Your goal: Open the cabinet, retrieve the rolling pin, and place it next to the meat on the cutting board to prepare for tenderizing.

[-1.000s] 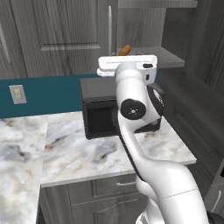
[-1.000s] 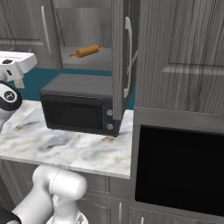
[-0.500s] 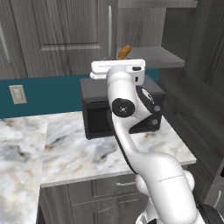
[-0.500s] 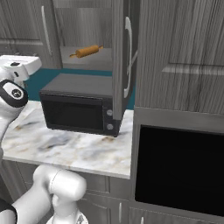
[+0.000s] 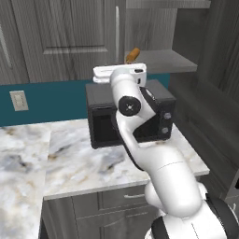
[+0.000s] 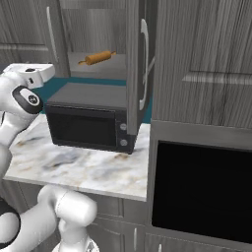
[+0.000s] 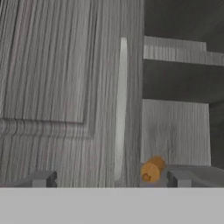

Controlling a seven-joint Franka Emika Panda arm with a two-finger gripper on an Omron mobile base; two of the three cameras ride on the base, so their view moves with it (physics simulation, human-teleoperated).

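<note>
A black microwave (image 6: 91,123) sits mid-frame on a marble counter (image 5: 79,163). A wall outlet (image 5: 18,100) is at left on the teal backsplash (image 5: 46,100). A black oven (image 6: 202,192) fills the lower right.

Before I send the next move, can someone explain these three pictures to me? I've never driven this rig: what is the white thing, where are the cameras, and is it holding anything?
The white thing is a robot arm on a base that can drive. Two pictures come from cameras on that base, looking forward over the arm from its left and its right. The third comes from a camera on the hand, looking along the tool; the small grey tips at its bottom edge are the fingers.

Ahead is a marble counter with a black microwave on it. Above, the cabinet has one door swung open and one closed. The rolling pin lies on the grey shelf inside. The hand camera sees it end-on, beside the closed door's handle.

The tool is open and holds nothing.
</note>
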